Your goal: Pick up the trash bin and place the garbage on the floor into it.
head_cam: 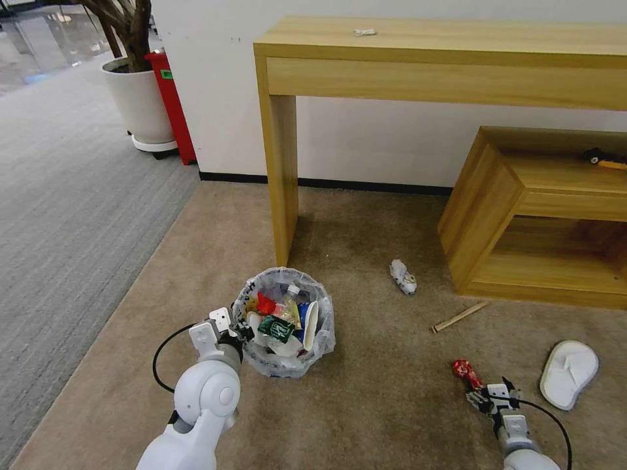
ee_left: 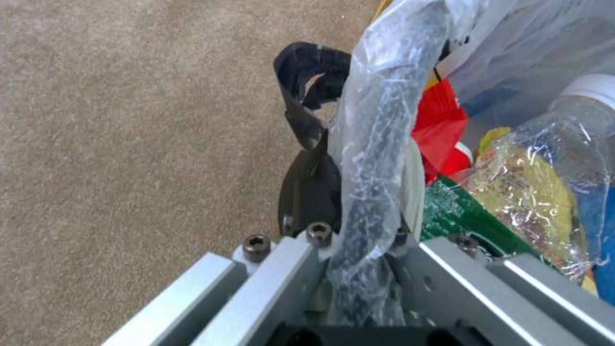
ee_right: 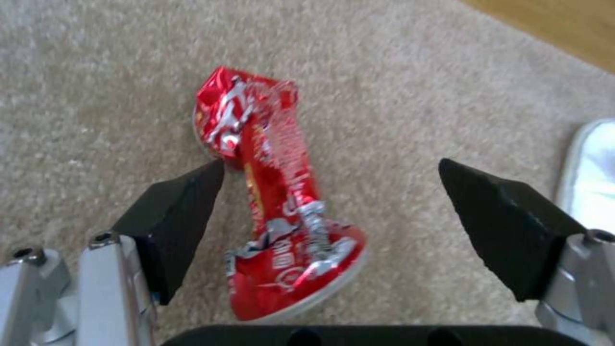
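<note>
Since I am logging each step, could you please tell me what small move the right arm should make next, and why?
Probably close the right pincer on the crushed red can. Its fingers are open on either side of the can, which lies on the carpet, one finger nearly touching it. The left pincer is shut on the trash bin rim.

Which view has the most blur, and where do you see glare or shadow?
Right wrist view: crushed red can and carpet are softly blurred between the open right tool. Left wrist view: glare glints on the trash bin liner, which the left tool clamps. Head view: soft shadow under the wooden desk; straight edges bow.
</note>
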Tool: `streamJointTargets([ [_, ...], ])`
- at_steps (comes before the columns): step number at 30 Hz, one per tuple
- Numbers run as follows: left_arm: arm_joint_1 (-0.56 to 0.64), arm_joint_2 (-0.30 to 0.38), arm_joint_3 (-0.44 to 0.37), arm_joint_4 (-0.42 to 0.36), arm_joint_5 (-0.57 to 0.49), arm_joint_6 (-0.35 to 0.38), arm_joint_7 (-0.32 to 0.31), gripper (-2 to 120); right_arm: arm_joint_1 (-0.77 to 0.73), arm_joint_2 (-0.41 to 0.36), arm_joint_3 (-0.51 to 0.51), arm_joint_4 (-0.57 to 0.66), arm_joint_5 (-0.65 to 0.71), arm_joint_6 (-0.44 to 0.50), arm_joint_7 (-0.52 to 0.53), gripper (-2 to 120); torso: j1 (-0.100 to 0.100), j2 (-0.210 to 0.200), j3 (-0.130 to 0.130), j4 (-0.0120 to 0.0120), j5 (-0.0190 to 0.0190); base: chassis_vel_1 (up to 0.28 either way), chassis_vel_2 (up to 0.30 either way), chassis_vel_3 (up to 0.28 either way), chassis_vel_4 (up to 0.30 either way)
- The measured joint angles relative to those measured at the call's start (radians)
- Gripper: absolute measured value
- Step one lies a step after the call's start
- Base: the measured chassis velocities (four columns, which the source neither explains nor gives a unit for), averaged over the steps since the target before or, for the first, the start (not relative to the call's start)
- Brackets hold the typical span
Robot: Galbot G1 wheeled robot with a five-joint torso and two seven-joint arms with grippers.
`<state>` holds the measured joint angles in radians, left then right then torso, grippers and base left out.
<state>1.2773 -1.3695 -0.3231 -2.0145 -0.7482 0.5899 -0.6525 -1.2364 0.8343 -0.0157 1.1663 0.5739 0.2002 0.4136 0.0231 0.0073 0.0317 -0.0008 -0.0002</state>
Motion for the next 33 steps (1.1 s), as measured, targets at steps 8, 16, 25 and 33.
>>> streamJointTargets([
  [8, -0.002, 0.005, -0.005, -0.01, -0.004, 0.0, -0.001, 0, 0.058, 0.033, -0.041, -0.073, 0.021, -0.016, -0.006, 86, 0.0, 0.0, 0.0, 0.0001, 0.0, 0.0, 0.0, 0.0, 0.0],
  [16, -0.009, 0.003, -0.004, -0.01, -0.007, 0.0, -0.001, 0, 0.09, 0.058, -0.058, -0.146, 0.001, 0.01, -0.014, 65, 0.0, 0.0, 0.0, 0.0001, 0.0001, 0.0, 0.0, 0.0, 0.0],
  [25, -0.014, 0.001, -0.003, -0.005, -0.009, 0.0, -0.001, 0, 0.105, 0.071, -0.066, -0.18, -0.017, 0.031, -0.022, 41, 0.0, 0.0, 0.0, -0.0002, -0.0002, 0.0, 0.0, 0.0, 0.0],
  [33, -0.015, 0.0, -0.003, -0.002, -0.009, 0.0, -0.001, 0, 0.109, 0.07, -0.07, -0.177, -0.017, 0.034, -0.022, 41, 0.0, 0.0, 0.0, -0.0001, -0.0001, 0.0, 0.0, 0.0, 0.0],
])
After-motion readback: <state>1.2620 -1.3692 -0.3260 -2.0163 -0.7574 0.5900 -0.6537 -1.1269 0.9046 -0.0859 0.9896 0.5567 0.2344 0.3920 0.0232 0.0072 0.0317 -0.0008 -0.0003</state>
